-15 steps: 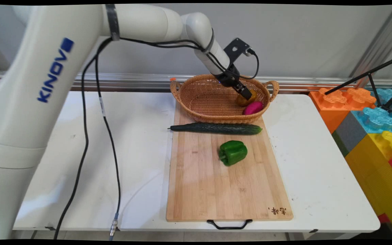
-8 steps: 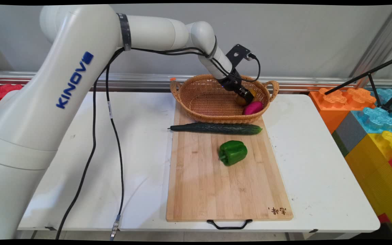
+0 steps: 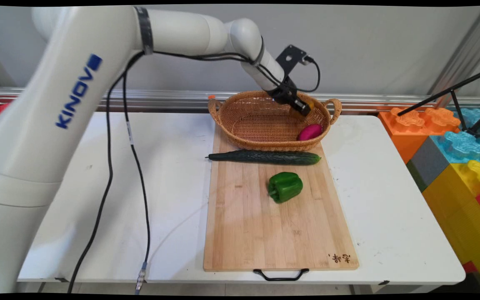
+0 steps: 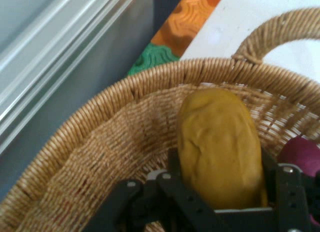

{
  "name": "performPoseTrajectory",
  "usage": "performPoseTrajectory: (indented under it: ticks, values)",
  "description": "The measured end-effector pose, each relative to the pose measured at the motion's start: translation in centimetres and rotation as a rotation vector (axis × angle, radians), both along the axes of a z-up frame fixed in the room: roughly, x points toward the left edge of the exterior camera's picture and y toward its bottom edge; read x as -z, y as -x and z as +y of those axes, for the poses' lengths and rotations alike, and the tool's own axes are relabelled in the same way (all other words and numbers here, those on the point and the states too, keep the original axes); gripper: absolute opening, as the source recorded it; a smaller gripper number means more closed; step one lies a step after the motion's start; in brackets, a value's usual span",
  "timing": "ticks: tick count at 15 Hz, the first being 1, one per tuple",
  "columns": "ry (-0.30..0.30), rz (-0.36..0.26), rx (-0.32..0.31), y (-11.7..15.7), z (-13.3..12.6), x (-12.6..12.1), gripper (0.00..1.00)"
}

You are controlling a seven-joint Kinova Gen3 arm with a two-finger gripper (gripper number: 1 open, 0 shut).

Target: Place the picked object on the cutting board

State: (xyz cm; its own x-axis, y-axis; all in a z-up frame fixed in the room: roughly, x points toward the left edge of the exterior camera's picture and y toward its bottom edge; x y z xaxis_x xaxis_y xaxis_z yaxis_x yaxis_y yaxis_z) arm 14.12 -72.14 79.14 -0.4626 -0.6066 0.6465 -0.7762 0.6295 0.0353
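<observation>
since the earlier frame the black two-finger gripper (image 3: pixel 304 109) closed, fingers pinching the yellow-brown oblong potato (image 4: pixel 220 147), seemingly lengthwise, in the woven wicker basket (image 3: pixel 240 121).

basket (image 3: pixel 265 125) behind cucumber (image 3: pixel 265 157) — pepper (image 3: pixel 285 186) in front | all on board (image 3: pixel 265 233)

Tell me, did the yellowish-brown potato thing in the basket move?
Yes. The potato, clamped in the gripper, has shifted a little: it lay beside the pink thing, and now sits near the basket back rim.
</observation>
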Motion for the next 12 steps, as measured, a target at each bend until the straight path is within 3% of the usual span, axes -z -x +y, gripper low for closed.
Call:
performPoseTrajectory:
  ticks: [6, 9, 12]
  values:
    - [0.079, 0.004, -0.043, -1.0, 4.9, -7.1, 0.00]
    - [0.073, -0.010, -0.034, -1.7, 8.7, -10.7, 0.00]
    - [0.026, -0.039, 0.003, -2.7, 13.2, -13.4, 0.00]
